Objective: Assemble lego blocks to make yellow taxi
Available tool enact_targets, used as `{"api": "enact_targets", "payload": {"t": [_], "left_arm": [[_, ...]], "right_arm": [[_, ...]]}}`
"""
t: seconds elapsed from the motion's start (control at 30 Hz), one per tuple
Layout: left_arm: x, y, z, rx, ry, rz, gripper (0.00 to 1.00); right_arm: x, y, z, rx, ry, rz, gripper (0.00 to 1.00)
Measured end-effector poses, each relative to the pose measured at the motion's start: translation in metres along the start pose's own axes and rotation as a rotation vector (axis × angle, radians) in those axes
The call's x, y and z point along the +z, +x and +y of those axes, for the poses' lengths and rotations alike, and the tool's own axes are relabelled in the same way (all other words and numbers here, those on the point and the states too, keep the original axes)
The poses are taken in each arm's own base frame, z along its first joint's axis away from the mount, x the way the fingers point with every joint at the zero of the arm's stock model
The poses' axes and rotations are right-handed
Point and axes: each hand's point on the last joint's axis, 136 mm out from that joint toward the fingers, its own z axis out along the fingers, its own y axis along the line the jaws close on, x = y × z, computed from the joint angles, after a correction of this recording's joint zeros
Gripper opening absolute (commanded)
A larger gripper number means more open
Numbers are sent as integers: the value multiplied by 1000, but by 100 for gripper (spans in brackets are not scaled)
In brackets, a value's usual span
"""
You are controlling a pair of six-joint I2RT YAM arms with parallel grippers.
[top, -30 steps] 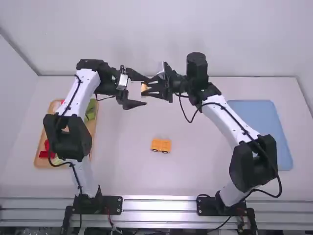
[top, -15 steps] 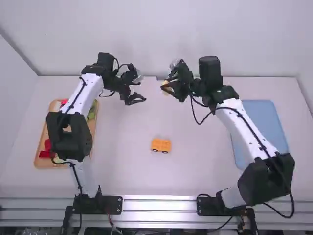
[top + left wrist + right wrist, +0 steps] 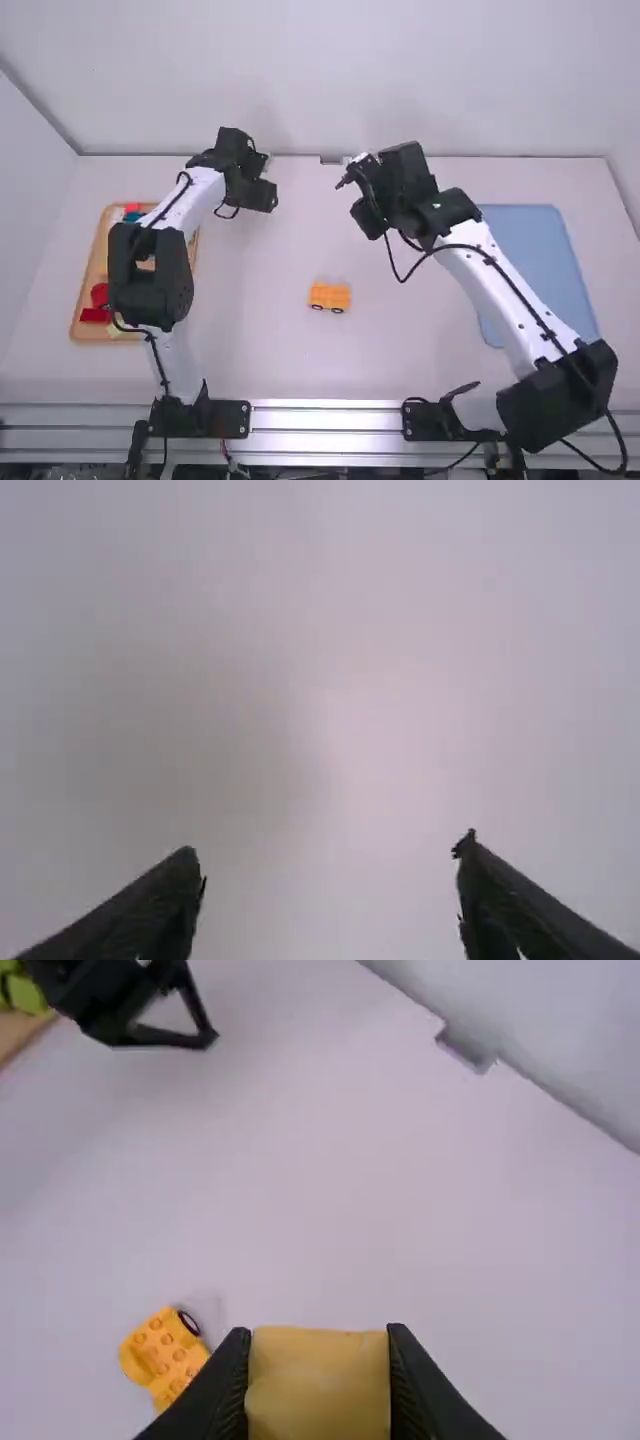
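My right gripper (image 3: 319, 1331) clasped a yellow block (image 3: 318, 1390), left gripper (image 3: 329, 850) gaped; I judged placement due, needing alignment over the wheeled base (image 3: 165, 1352) beyond my fingertips.

No readable text — not one word, label, brand name, number or sign can be made out, either in the high view or in the two wrist views

A block tray (image 3: 87, 270), holding loose blocks (image 3: 96, 315), lies toward the worktop's (image 3: 270, 350) left edge; a second tray (image 3: 545, 270), toward the right. Between them, nearer the front edge, stands a wheeled assembly (image 3: 329, 297).
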Motion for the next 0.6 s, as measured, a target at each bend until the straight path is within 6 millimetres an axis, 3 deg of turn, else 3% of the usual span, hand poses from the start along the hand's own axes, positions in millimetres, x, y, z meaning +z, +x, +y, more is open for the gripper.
{"api": "enact_targets", "payload": {"t": [0.07,0.13,0.17,0.23,0.3,0.43,0.6], "left_arm": [[-16,-6,0,-20,-27,-48,80],[-46,-14,-5,-16,-42,-136,84],[-76,-22,-14,-1,-49,-236,90],[-118,-28,-28,23,-46,-374,99],[-163,-23,-42,33,-31,-528,99],[-181,2,-42,1,-21,-644,99],[-142,38,-35,-40,-18,-611,99]], "right_arm": [[7,14,-1,15,3,37,0],[14,29,0,15,0,75,0],[20,44,2,3,-7,117,0],[24,62,5,-17,-16,171,5],[28,85,12,-57,-38,243,11],[30,116,20,-113,-79,335,11],[39,147,19,-88,-107,442,8]]}}
